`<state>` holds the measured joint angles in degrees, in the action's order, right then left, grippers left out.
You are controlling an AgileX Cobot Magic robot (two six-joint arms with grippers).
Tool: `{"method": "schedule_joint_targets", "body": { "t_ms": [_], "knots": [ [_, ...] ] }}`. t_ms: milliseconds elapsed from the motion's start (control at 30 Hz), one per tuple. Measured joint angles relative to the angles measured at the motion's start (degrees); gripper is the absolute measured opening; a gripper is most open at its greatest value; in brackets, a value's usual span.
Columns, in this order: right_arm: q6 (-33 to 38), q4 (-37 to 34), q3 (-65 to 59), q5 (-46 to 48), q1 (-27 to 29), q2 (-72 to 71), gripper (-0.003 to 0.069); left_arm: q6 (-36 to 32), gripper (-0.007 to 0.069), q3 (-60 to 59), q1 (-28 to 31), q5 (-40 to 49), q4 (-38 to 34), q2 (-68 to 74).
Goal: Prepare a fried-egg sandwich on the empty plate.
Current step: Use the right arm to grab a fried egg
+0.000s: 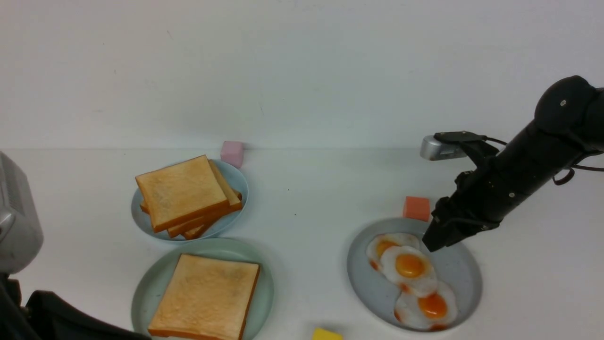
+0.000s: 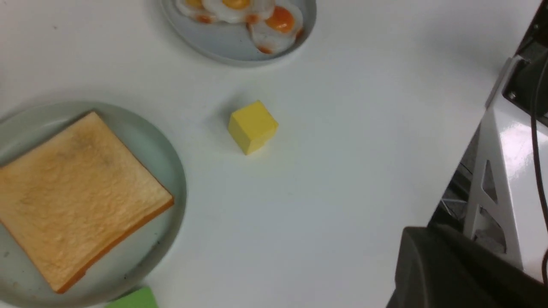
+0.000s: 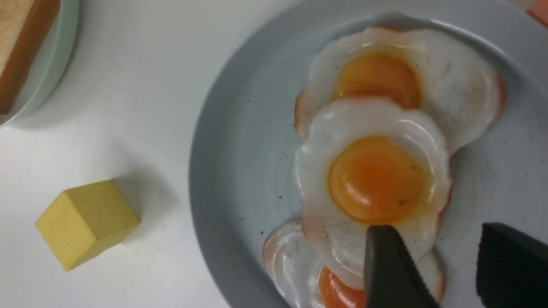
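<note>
Since the left gripper sits out of sight at the near left, jaws together, the next move looks to be the other arm's. One toast slice [image 1: 205, 295] lies flat on the green plate [image 1: 150, 279], the sandwich barely begun. Behind it, spare toast [image 1: 181, 193] is stacked on a blue plate [image 1: 237, 178], with a pink cube [image 1: 232, 153] just beyond.

A yellow cube [image 1: 326, 334] stands on the likely carrying path; an egg hanging low could clip it.

On the grey plate [image 1: 461, 276] three fried eggs [image 1: 409, 274] overlap, and the right gripper [image 1: 433, 243] hangs over the middle egg [image 3: 376, 184] with its fingers [image 3: 389, 269] apart and gripping nothing. A pinch there may drag the neighbours along. The glossy white may slip free, or a fingertip may press down and skid the plate. An orange cube [image 1: 416, 208] sits just past the rim.

The table [image 1: 306, 198] is plain matte white, lightly specked, and runs back to a bare white wall [image 1: 302, 71].
</note>
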<state>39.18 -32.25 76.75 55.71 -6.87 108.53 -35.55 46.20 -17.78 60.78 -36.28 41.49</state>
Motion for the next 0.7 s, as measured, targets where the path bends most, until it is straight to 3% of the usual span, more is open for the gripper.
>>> {"method": "schedule_joint_targets", "body": {
  "t_ms": [700],
  "knots": [
    [-0.09, -3.40, 0.00, -0.36, 0.00, 0.00, 0.0315, 0.00, -0.0013, 0.00, 0.00, -2.46, 1.66, 0.00]
  ]
}}
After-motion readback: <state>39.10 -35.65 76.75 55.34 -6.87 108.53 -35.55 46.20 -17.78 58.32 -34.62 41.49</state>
